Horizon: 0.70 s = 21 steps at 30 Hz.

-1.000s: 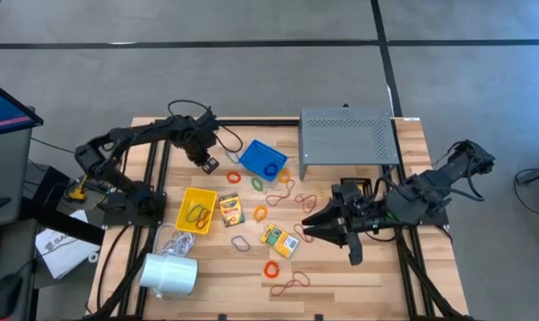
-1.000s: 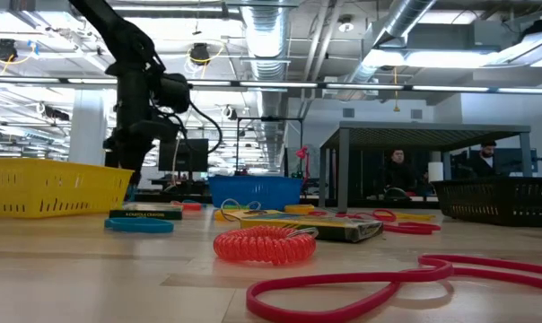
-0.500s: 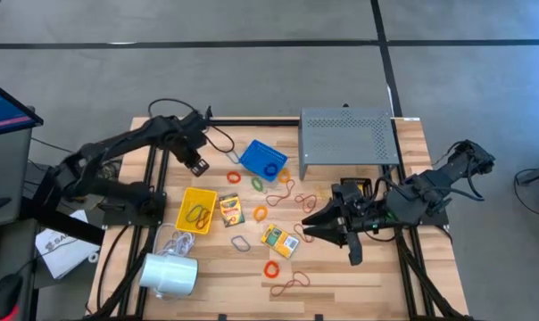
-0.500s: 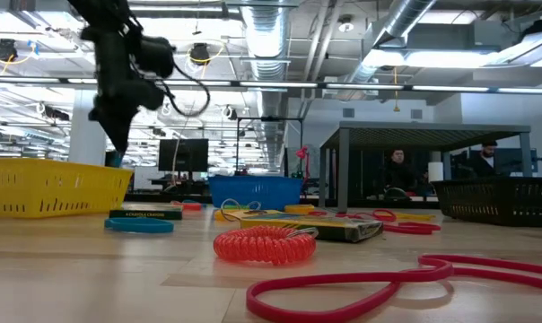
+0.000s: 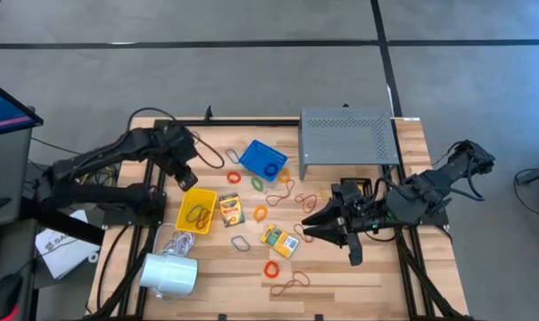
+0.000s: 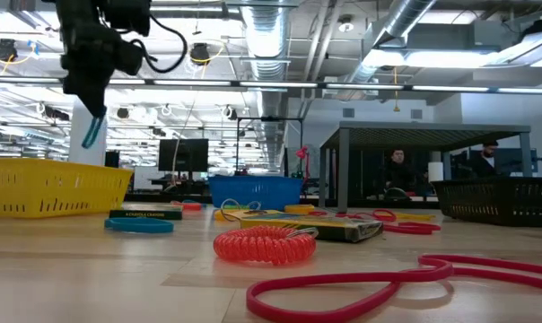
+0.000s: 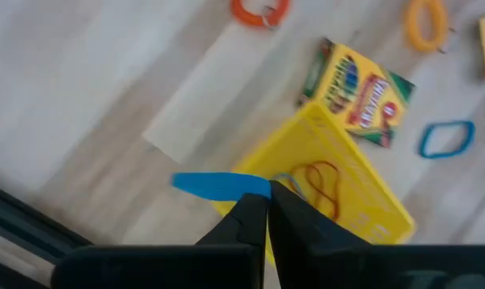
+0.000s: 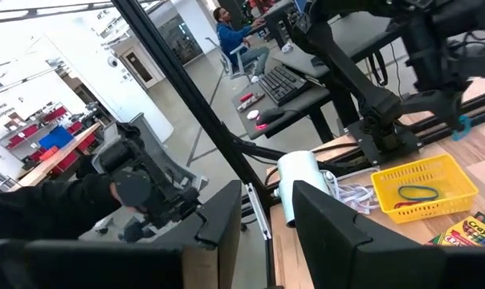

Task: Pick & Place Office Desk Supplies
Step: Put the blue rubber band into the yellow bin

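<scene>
A pale wooden surface stands on a grey floor, with an open workshop of ceiling pipes and strip lights behind it. Two people sit far back in the room.

The left tool hangs above the surface's left side, just over the far edge of a yellow basket. Its fingers are closed on a blue rubber band, which sticks out sideways from the fingertips. In the low view the same band dangles in the air above the basket's rim. The basket already holds a few bands, one of them red.

The right tool is held high over the right side of the surface, pointing toward the middle. Its fingers stand apart with nothing between them.

A crayon box lies touching the basket's right side. A second crayon box lies nearer the middle. A blue basket sits further back, holding a blue band. Loose rubber bands in orange, green, red and blue are scattered between the two baskets and toward the front edge. An orange coiled band lies near the front edge, with a red band beside it.

A grey perforated shelf stands at the back right. A white cylinder with a cord lies at the front left corner.
</scene>
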Each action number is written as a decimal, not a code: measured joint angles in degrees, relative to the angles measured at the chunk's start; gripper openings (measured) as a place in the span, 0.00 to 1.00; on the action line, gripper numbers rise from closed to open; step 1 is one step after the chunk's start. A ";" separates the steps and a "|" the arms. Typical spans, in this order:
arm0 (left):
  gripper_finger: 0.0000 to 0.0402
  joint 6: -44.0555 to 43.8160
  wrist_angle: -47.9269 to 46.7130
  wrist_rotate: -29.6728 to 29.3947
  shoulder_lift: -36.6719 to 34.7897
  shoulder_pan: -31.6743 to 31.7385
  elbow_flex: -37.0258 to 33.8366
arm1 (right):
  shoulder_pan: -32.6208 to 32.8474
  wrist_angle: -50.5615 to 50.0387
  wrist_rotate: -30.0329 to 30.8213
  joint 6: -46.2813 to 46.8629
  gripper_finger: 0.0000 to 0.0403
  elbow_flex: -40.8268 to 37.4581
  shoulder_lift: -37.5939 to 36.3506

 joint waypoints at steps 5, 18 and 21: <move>0.00 -4.41 -0.97 1.06 -0.55 -7.28 0.00 | 0.02 -0.03 0.00 0.00 0.28 0.00 -0.01; 0.00 -19.10 0.48 3.91 0.19 -27.28 0.02 | 0.07 -0.28 -0.07 -0.60 0.28 0.00 -0.01; 0.00 -21.77 1.86 3.45 1.62 -30.97 0.04 | 0.07 -0.27 -0.07 -0.90 0.28 0.02 -0.01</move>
